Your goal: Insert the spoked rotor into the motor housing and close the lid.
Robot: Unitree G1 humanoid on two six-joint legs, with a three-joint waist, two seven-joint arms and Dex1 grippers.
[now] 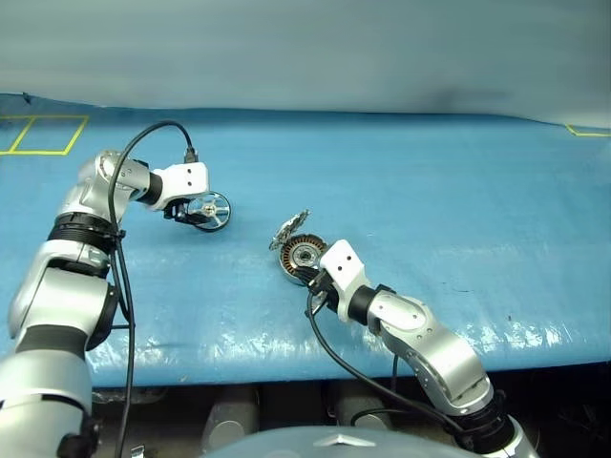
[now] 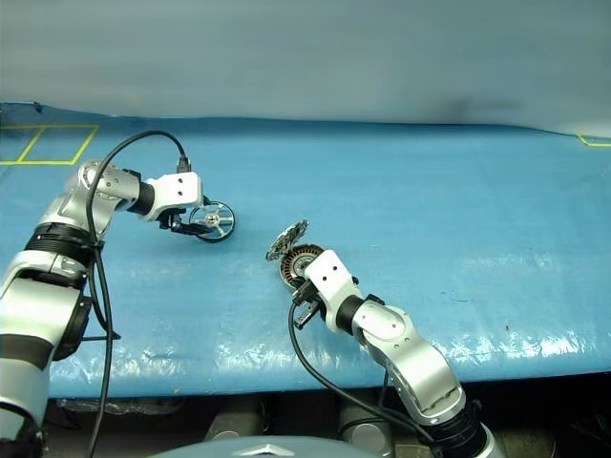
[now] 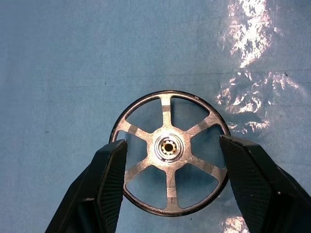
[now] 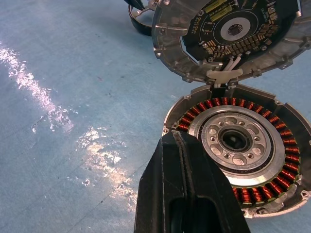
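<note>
On the blue desk, head view: rotor lies flat at left, with the left claw right at it; housing sits near centre, well apart from the rotor, lid hinged up and tilted on its far-left rim, right claw at the housing's near edge. Left wrist view: rotor flat on the cover, six spokes, small hub; left claw open wide, fingers flanking the rim on both sides, grip not closed. Right wrist view: housing open, copper windings around silver bearing; lid stands up behind it, circuit side showing; right claw fully closed, empty, tips over the housing's rim, contact unclear.
</note>
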